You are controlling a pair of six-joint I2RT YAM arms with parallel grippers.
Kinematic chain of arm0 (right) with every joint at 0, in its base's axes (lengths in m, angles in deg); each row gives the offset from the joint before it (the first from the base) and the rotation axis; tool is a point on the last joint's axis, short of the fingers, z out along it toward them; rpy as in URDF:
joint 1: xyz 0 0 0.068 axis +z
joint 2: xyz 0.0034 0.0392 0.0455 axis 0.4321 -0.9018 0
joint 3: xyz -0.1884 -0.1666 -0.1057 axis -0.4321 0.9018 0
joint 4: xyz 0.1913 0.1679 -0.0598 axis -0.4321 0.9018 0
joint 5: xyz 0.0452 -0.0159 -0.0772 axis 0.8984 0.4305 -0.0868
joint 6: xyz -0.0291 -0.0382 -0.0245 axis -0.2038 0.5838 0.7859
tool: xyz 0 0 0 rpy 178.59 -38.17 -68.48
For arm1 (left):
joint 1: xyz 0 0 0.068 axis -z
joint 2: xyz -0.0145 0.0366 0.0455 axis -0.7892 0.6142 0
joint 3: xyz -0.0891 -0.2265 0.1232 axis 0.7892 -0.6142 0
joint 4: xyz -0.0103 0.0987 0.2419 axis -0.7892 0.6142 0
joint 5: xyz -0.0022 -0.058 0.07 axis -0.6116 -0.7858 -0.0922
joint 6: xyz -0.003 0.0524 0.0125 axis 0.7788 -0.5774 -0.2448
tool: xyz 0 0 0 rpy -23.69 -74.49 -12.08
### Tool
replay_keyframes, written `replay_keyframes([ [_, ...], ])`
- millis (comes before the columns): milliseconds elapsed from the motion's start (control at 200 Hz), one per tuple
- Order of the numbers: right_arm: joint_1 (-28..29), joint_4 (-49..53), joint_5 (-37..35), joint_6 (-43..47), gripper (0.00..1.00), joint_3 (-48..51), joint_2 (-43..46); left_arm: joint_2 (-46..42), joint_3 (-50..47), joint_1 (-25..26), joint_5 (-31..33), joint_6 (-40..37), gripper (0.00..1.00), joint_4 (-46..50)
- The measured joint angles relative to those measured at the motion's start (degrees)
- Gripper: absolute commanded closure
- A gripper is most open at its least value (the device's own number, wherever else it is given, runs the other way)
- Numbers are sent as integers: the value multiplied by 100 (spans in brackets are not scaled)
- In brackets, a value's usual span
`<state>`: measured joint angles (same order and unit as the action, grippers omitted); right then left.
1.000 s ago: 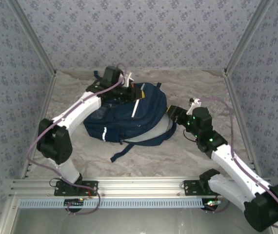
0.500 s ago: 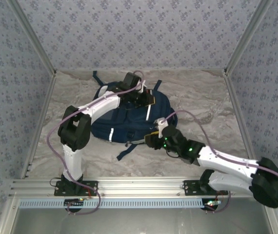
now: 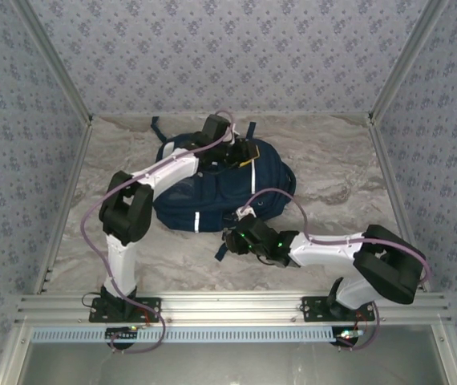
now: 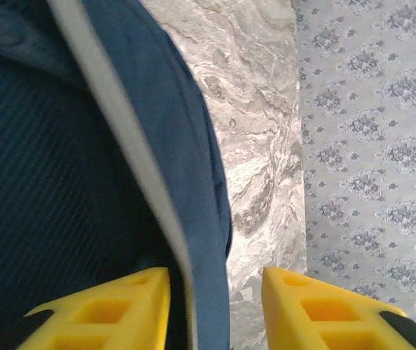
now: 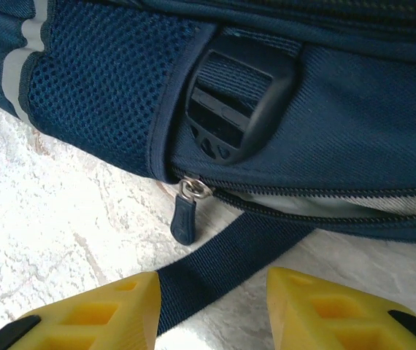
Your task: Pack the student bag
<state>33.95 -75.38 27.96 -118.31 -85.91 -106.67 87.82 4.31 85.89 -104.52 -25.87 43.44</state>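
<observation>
Bag (image 3: 220, 188) lies mid-worktop (image 3: 333, 184), long axis left-right; we find the right claw (image 5: 212, 302), jaws apart, nearest its zip pull (image 5: 185, 217), straight ahead; left claw (image 3: 243, 155), jaws apart, straddles the far trim.

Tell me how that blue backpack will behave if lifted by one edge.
The student bag is soft fabric lying slumped, so it will probably sag and fold, not lift flat. Its loose strap would likely trail behind. The woven cloth and mesh pocket should resist slipping.
</observation>
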Motion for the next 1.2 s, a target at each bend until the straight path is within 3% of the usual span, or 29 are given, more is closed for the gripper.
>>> replay_keyframes([
  [250,404,590,-544,-588,60,-802,-494,-1676,-1281,-501,358,31,55,83],
  [495,686,2151,-1349,-1906,60,-2046,-1034,-3130,-1851,-767,544,31,53,109],
  [804,962,3950,-1591,-3023,61,-3497,-2111,-3314,-2299,-1027,542,33,53,155],
  [1199,940,4367,-1523,-3121,62,-3812,-2675,-3587,-2570,-1375,356,92,53,199],
])
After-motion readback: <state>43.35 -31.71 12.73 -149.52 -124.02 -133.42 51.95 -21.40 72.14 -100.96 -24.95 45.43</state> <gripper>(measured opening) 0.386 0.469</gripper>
